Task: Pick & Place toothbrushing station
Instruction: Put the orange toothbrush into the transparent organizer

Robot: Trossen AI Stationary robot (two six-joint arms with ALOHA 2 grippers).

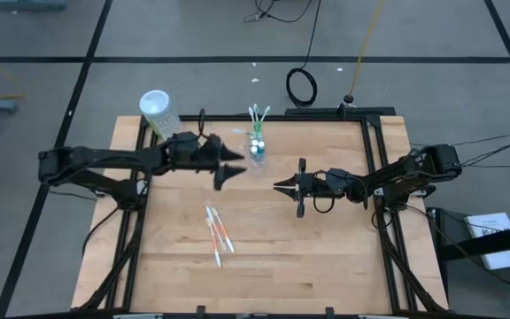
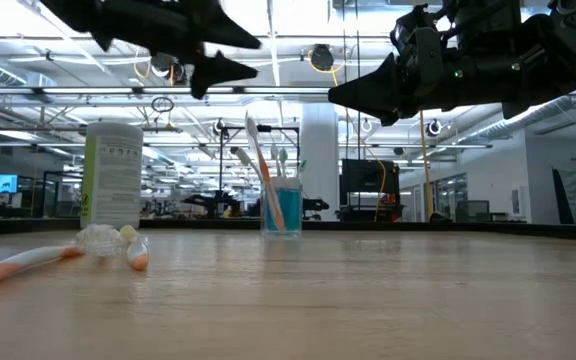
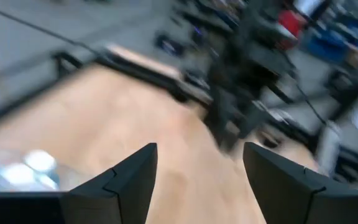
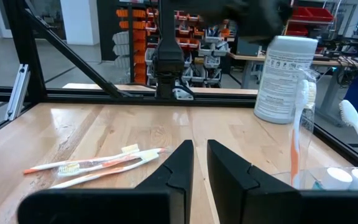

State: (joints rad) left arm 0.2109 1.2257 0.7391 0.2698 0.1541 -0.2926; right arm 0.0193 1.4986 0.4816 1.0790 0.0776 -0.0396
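The left claw (image 1: 237, 166) hung released over the counter (image 1: 326, 257), the clear cup (image 1: 256, 151) of toothbrushes just at its 2 o'clock. The right claw (image 1: 279, 186) hovered clenched and empty at mid-counter. Loose toothbrushes (image 1: 217, 232) lay at 7 o'clock of it, the white canister (image 1: 158, 112) at 10 o'clock

cup (image 1: 256, 151): small, clear, upright, holding toothbrushes and blue tubes
cup toothbrushes (image 1: 258, 114): standing, leaning outward
loose toothbrushes (image 1: 218, 232): white-orange, flat on counter, well apart from cup
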